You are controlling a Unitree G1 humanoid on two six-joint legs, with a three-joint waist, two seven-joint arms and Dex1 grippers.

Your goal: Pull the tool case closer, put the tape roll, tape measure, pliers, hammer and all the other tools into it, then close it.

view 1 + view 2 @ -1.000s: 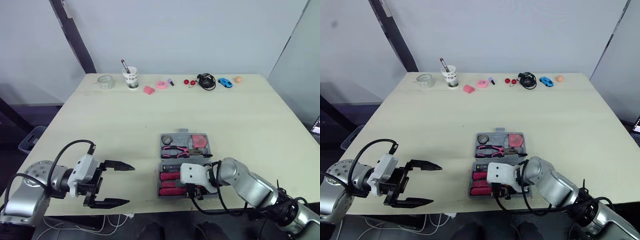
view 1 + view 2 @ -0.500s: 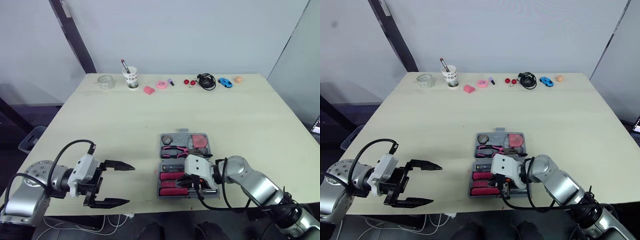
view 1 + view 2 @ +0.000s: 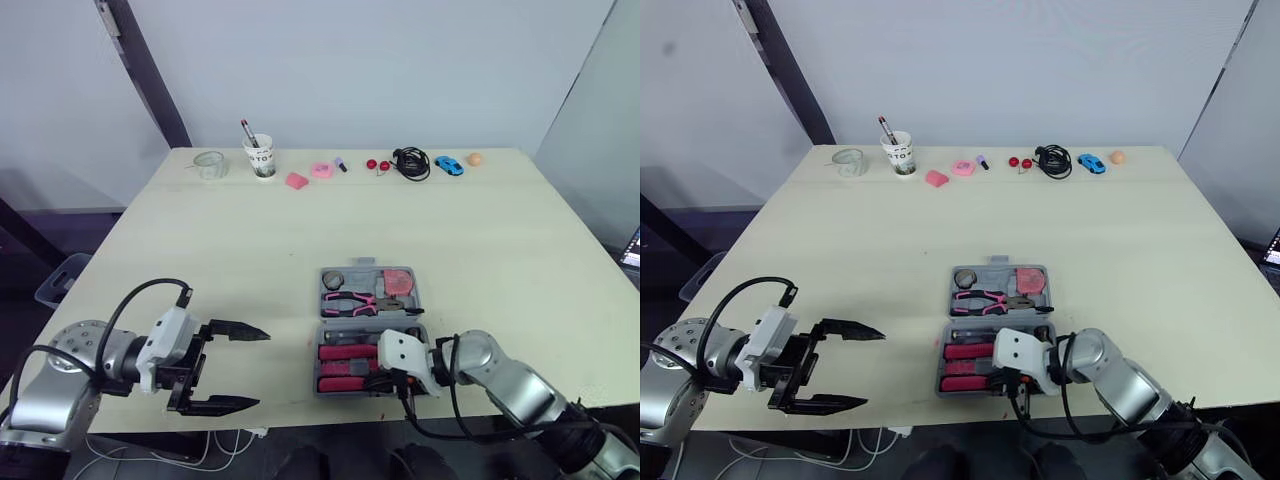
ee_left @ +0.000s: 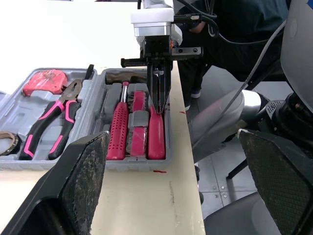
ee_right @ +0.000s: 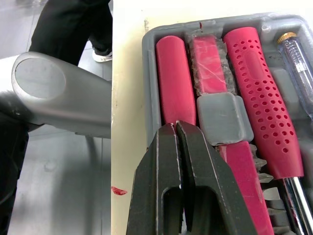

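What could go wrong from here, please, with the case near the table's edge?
The tool case sits at the table's near edge, so pulling it nearer might tip it off. The right gripper, shut, points at a red handle by the rim and might lever it out. The left gripper, open, is too far off to steady it.

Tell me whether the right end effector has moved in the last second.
Yes. Against the tool case, which has stayed put, the right end effector has shifted to the robot's right and back toward the near edge of the table.
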